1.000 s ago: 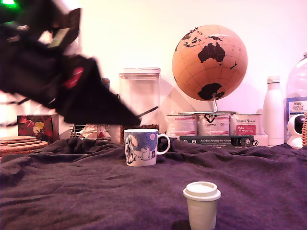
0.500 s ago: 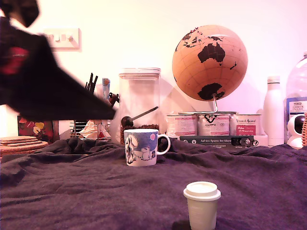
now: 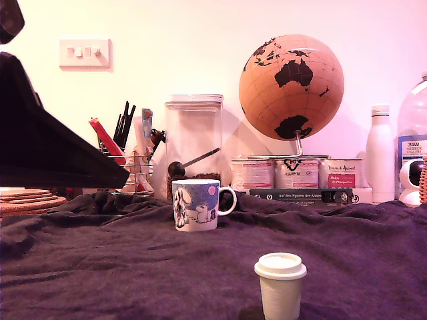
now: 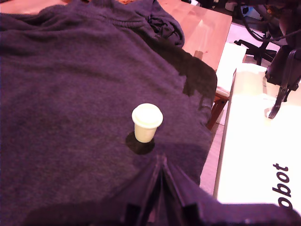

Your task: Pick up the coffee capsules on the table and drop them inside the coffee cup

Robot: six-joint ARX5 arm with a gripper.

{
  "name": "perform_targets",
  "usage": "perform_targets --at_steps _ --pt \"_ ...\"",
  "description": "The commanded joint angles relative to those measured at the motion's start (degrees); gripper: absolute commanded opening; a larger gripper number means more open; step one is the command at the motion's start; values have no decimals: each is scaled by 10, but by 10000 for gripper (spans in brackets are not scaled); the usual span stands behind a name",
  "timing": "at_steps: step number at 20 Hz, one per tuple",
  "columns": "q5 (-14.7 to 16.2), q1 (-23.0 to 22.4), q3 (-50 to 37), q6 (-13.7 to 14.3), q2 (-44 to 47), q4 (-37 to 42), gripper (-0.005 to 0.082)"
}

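The fingers [image 4: 155, 188] of the gripper [image 4: 161, 162] meet in a point in the wrist view, pressed together with no gap showing and nothing between them. Just beyond their tips a cream-white coffee capsule [image 4: 147, 121] stands upright on the table [image 4: 66, 94], its wide flat rim on top, apart from the gripper and casting a small dark shadow on the wrinkled purple-grey cloth. Farther out in that view the cloth ends at a bare wooden edge [image 4: 207, 28] of the tabletop, and beside it lies a white surface [image 4: 254, 155] bearing black lettering.

In the exterior view the arm [image 3: 47, 140] is a dark mass at the exterior view's left, raised above the cloth and well apart from the capsule [image 3: 280, 285], which stands at the near edge of the scene. The coffee cup [image 3: 197, 205] sits upright farther back on the cloth, its handle toward the exterior view's right; whether anything lies inside it cannot be told. Behind the cup stand a clear canister [image 3: 194, 143], a cork-coloured globe [image 3: 291, 87], a row of round tins [image 3: 297, 173], a white bottle [image 3: 380, 157] and a light switch [image 3: 84, 53] on the wall
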Motion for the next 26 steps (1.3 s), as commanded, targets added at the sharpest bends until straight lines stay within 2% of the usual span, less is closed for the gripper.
perform_targets --at_steps 1,2,5,6,9,15,18,26 --pt "0 -4 -9 4 2 5 -3" --pt "0 -4 -9 4 2 5 60" --pt "-16 -4 -9 4 2 8 521" --pt "-18 -4 -9 7 2 11 610" --pt "-22 -4 -9 30 3 23 625" --pt "-21 -4 -9 48 74 104 623" --pt "-6 -4 -9 53 124 154 622" --pt "7 -9 -9 53 252 280 621"
